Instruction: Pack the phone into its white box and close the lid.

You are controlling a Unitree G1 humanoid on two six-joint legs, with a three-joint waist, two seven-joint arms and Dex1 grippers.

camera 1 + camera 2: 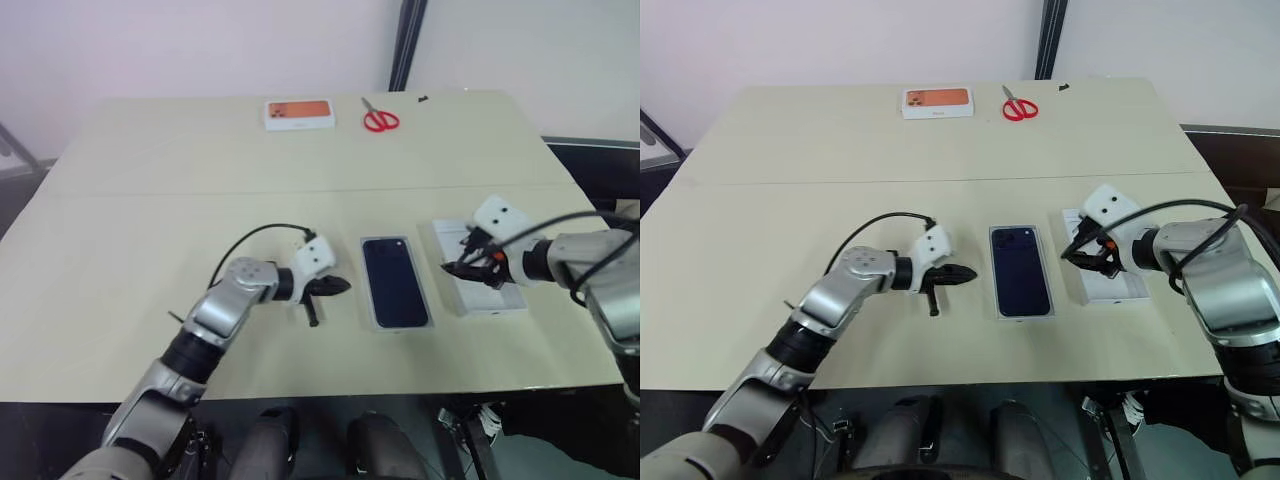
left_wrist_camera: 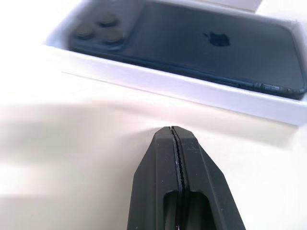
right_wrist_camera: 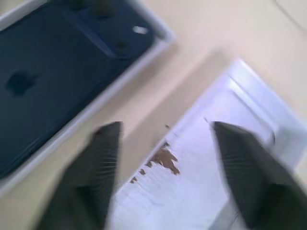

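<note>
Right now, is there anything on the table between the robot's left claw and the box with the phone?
No: the left wrist view shows bare table between the left gripper and the white box holding the phone.

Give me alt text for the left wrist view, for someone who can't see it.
A dark navy phone lies camera side up inside a shallow white box on a pale table. The left gripper points toward the box's near wall with its two black fingers pressed shut, holding nothing and short of touching it.
</note>
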